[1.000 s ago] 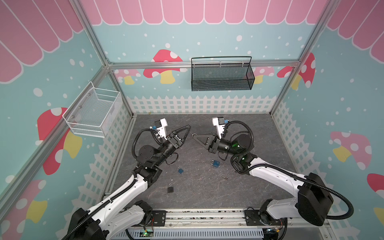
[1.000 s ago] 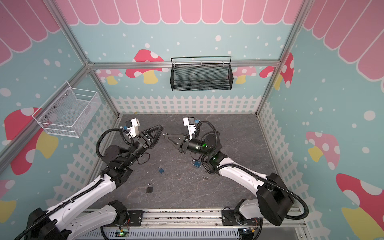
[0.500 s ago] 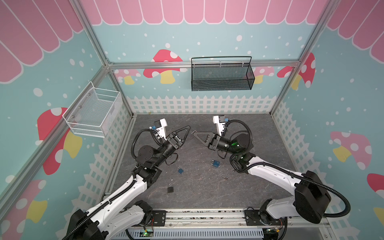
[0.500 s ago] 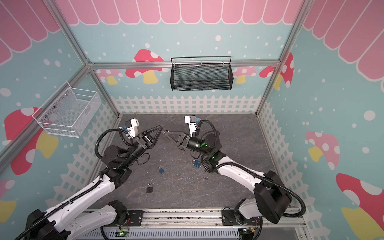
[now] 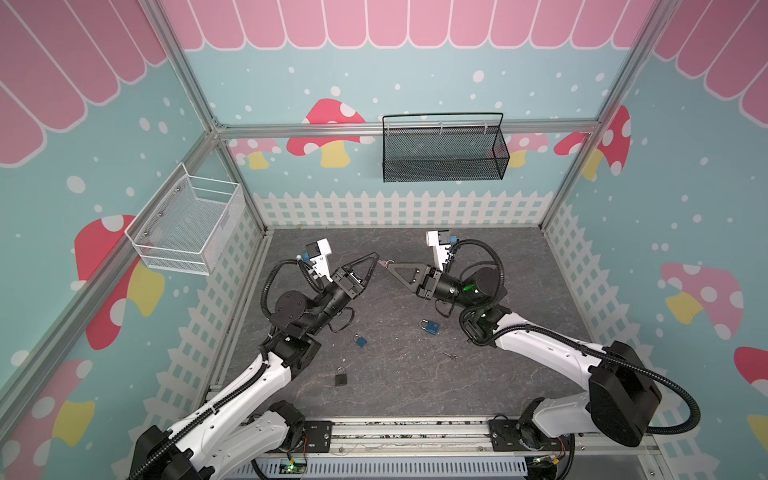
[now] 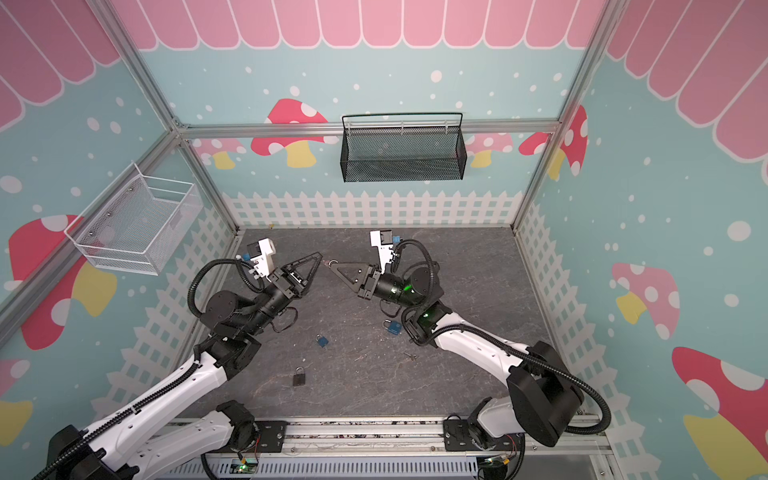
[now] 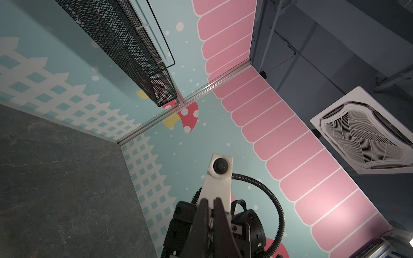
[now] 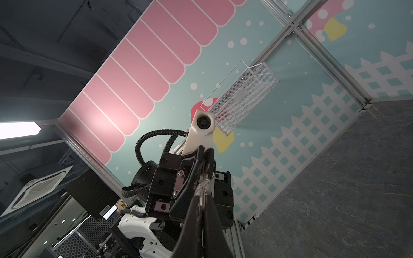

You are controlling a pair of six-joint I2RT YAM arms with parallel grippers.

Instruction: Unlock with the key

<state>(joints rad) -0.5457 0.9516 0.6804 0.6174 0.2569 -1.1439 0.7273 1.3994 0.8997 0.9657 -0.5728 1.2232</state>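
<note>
Not seeing any readable text, brand or number anywhere in these. A small white sticker [image 8: 106, 210] is showing on a black box [image 8: 93, 194] in the right wrist view, but it's coming out way too blurry to read.

In both top views the key [image 5: 382, 262] is a speck between the tips of the left gripper [image 5: 377, 255] and the right gripper [image 5: 389, 266]; its teeth are too small to make out there, but its ring shows as a small loop at the right gripper's tip. In the right wrist view a small metal part of it shows between black fingers [image 8: 193, 221]. In the left wrist view closed fingers [image 7: 201, 225] cover nearly all of it and run off the picture's edge. On the floor [image 5: 519, 291] a thin metal bit [image 5: 449, 355] is too small to name. Whether the 3 padlocks [image 5: 432, 327] are locked cannot be told. The left arm [image 5: 237, 395] is cut off by the lower edge of both top views.
</note>
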